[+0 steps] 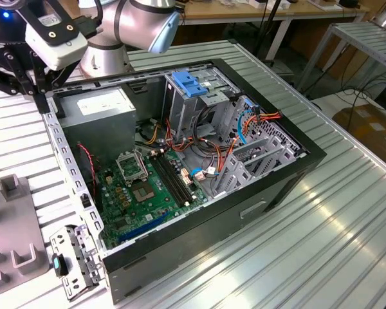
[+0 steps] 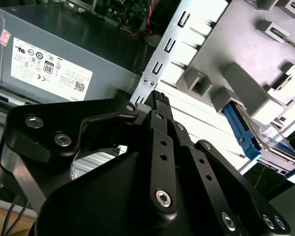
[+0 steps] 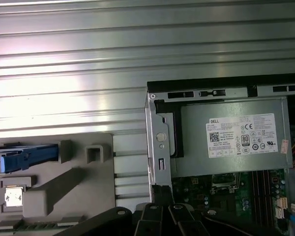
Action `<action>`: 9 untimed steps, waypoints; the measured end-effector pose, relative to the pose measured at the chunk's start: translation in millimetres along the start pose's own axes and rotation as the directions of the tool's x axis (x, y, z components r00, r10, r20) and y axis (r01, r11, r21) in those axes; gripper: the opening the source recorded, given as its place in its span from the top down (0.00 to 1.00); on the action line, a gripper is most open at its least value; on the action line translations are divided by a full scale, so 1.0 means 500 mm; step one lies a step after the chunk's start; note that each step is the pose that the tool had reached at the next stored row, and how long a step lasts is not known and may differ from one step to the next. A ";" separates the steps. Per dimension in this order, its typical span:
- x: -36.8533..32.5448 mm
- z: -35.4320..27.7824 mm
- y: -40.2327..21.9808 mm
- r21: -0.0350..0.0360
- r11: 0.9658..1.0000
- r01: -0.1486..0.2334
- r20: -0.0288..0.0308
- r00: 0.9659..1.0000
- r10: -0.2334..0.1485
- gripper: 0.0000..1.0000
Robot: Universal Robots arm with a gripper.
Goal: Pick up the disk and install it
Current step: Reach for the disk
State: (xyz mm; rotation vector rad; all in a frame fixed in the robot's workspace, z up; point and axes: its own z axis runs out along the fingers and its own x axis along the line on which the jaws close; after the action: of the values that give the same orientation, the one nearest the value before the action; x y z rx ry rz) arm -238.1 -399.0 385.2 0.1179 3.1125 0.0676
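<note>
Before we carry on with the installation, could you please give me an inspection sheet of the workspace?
Surface: ribbed metal table; an open computer case lies on it.
Job's things: the disk, in its blue frame, sits in a grey holder beside the case, not yet picked up.
Clutter: a loose metal bracket on the table by the case's corner.
Grippers: the gripper hangs over the case's edge near the power supply, apart from the disk.
Cables: orange, red and blue wires inside the case.
Surroundings: workbenches behind the table.
</note>
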 end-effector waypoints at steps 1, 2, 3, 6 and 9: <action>0.008 0.000 -0.001 0.000 1.000 0.000 0.000 1.000 0.000 0.89; 0.015 0.000 -0.001 0.000 1.000 0.000 0.000 1.000 0.000 0.89; 0.021 0.000 -0.001 0.000 1.000 0.000 0.000 1.000 0.000 0.89; 0.025 0.000 -0.001 0.000 1.000 0.000 0.000 1.000 0.000 0.89; 0.025 0.000 -0.001 0.000 1.000 0.000 0.000 1.000 0.000 0.89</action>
State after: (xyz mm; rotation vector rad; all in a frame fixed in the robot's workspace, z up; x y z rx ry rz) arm -250.8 -398.4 385.0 0.1180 3.1126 0.0676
